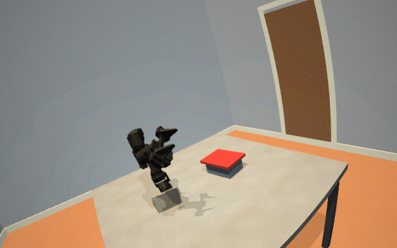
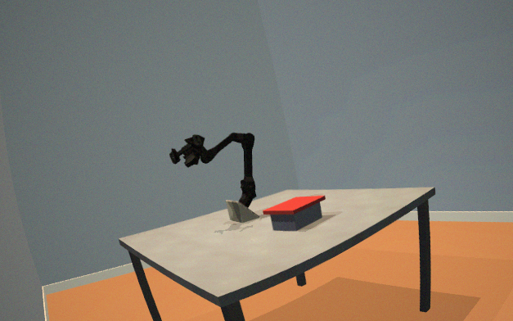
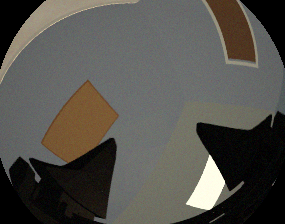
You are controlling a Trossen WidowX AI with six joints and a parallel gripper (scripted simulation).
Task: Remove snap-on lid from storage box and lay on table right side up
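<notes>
A flat red lid [image 1: 223, 158] [image 2: 294, 205] lies on top of the dark blue-grey storage box [image 1: 234, 171] [image 2: 285, 223], its edges standing out past the box walls. The box stands upright on the table. My gripper [image 1: 175, 138] [image 3: 157, 135] is open, with a wide gap between its two black fingers and nothing held. It is raised high above the table, away from the box, and points out over the room. The wrist view shows neither the box nor the lid. Whether the lid's snaps are engaged cannot be seen.
The arm's grey base block [image 1: 168, 200] [image 2: 237, 213] stands on the pale table [image 1: 263, 193] [image 2: 192, 254], beside the box with a gap between. The table's edges drop to an orange floor [image 1: 380, 196] [image 2: 384, 266]. A brown door [image 1: 297, 69] [image 3: 236, 32] is in the wall.
</notes>
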